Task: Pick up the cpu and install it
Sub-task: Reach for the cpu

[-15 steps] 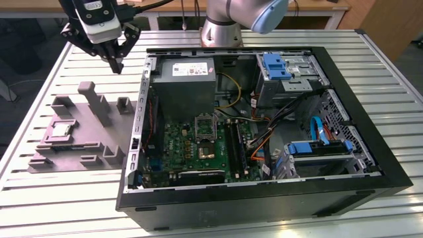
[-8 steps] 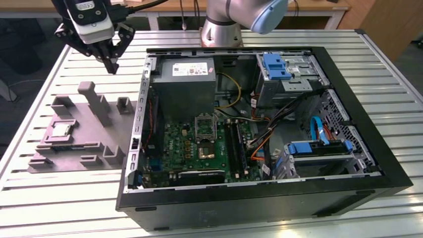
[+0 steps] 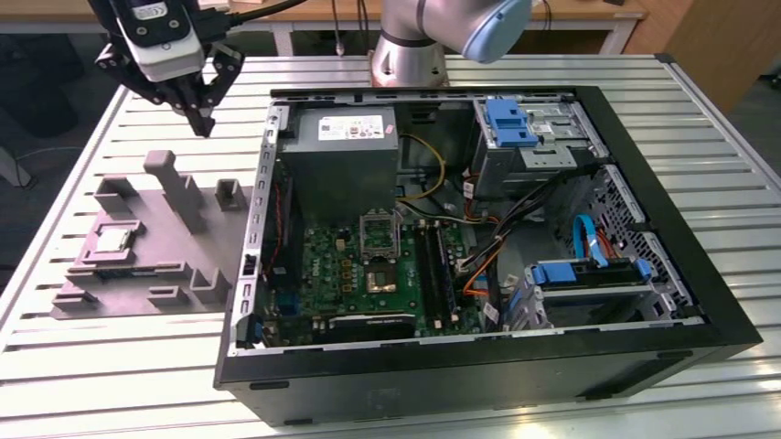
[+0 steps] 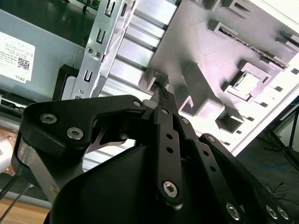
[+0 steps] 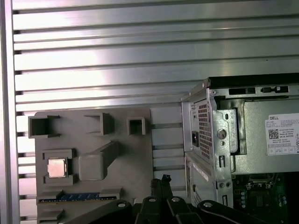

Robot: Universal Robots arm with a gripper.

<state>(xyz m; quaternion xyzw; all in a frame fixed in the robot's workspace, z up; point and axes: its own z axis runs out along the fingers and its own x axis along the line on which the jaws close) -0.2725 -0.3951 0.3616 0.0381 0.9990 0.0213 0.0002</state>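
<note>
One small silvery chip, the cpu (image 3: 113,240), lies flat in its square pocket at the exterior view's left. The pocket is part of the grey tray (image 3: 165,261), which sits on the slatted metal table (image 3: 86,366). The chip looks untouched, so I judge the pick-up is not yet done and the reach toward it is the step in hand.

My gripper (image 3: 201,126) hangs in the air over the far end of the tray. It is well apart from the cpu and a little to its right in the exterior view. Its fingers (image 4: 164,121) are pressed together and hold nothing.

To do this reach well, I think I should:
- spread the fingers wider than the chip while I am high up;
- centre them over the pocket and come straight down;
- keep clear of the tall post (image 3: 177,187) and the raised blocks that stand around the pocket;
- take the chip by two opposite edges and keep it level, because it is thin and could tip or catch on the pocket's lip.

Further right the computer case (image 3: 720,302) lies open, just beside the tray. Inside are the grey power box (image 3: 347,155) and the green board (image 3: 347,274), with its metal socket (image 3: 379,233) near the middle. Blue drive brackets (image 3: 586,272) sit at the far right.
</note>
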